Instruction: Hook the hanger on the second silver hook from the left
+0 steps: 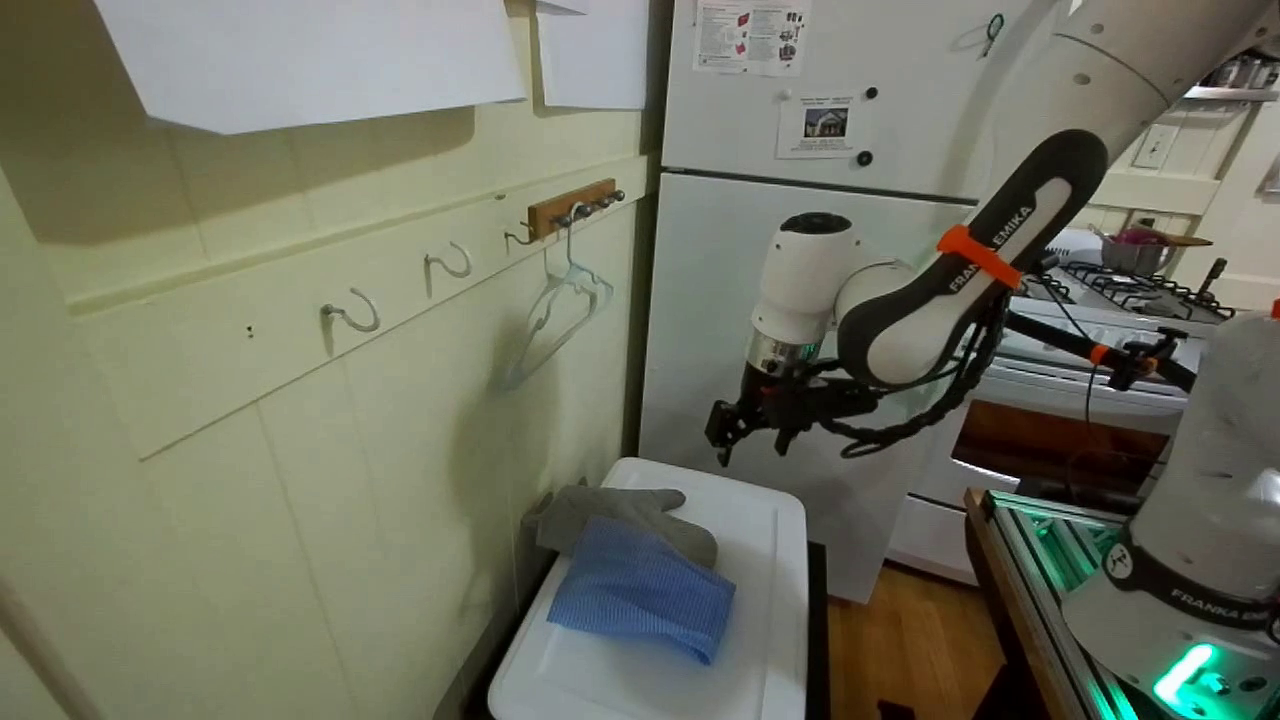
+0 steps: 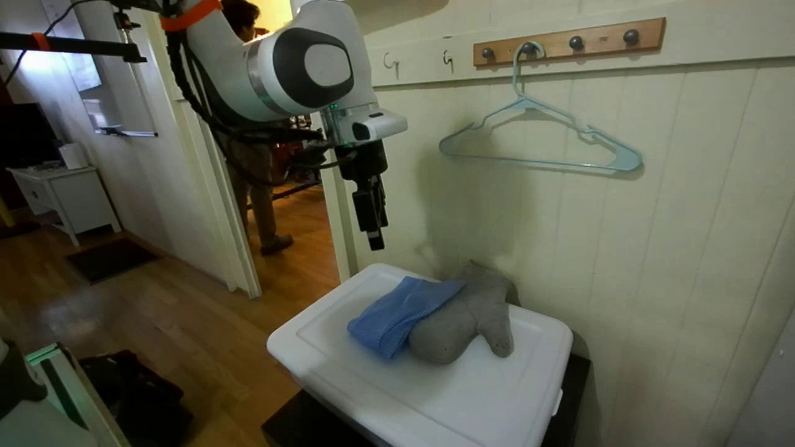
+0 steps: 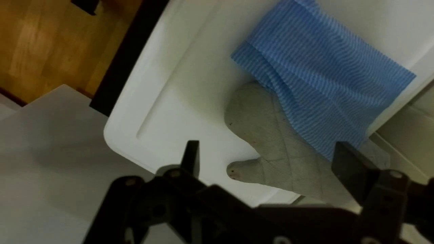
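Hanger (image 2: 526,101): smooth, plastic-looking, faint sheen. Hook rail (image 2: 557,46): smooth wood; knobs (image 2: 631,36): metal-looking, glossy. Wall hooks (image 1: 455,274): smooth, metal-looking. Blue cloth (image 3: 322,74): matt, finely ribbed-looking fabric. Oven mitt (image 3: 291,159): matt cloth, crossed by quilting lines. Bin lid (image 3: 190,105): smooth plastic, soft sheen. Fingers (image 3: 352,169): matt. Fridge door (image 1: 710,300): smooth, satin. Flyers (image 1: 755,40): paper. Floor (image 2: 236,347): glossy wood.

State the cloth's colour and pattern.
The cloth is blue with fine, lighter stripes, clearest in the wrist view.

Hanger (image 2: 528,101) is pale blue, cloth (image 3: 322,74) blue (striped).
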